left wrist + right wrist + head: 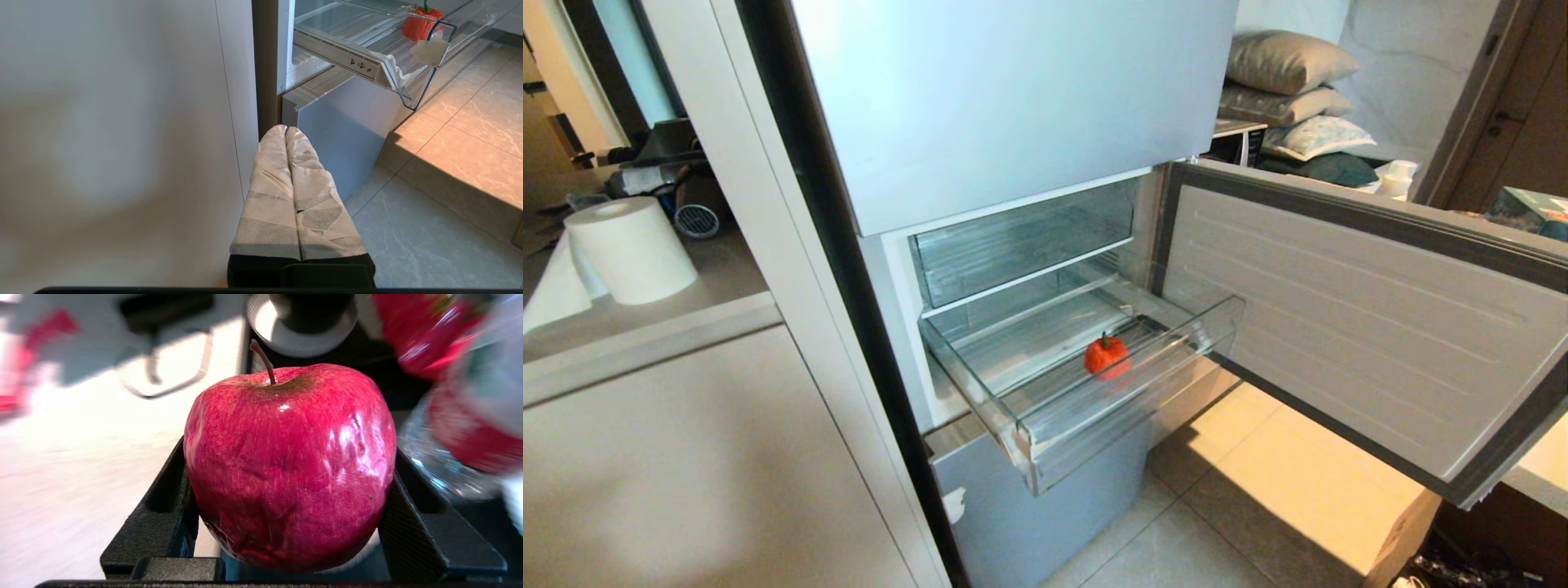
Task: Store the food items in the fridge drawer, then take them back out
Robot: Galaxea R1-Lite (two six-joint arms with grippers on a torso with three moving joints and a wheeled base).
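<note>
The fridge drawer stands pulled out of the open fridge, clear plastic with a ribbed floor. One food item, a small red-orange fruit with a dark stem, lies in it toward the front right. The left wrist view catches the same fruit and the drawer's corner. My right gripper is outside the head view. Its black fingers press both sides of a shiny red apple, stem up. My left gripper is shut on nothing, low beside the fridge's bottom front.
The fridge door swings wide to the right above the tiled floor. A second clear bin sits above the drawer. A paper roll stands on the counter at left. Blurred red items and clear plastic lie behind the apple.
</note>
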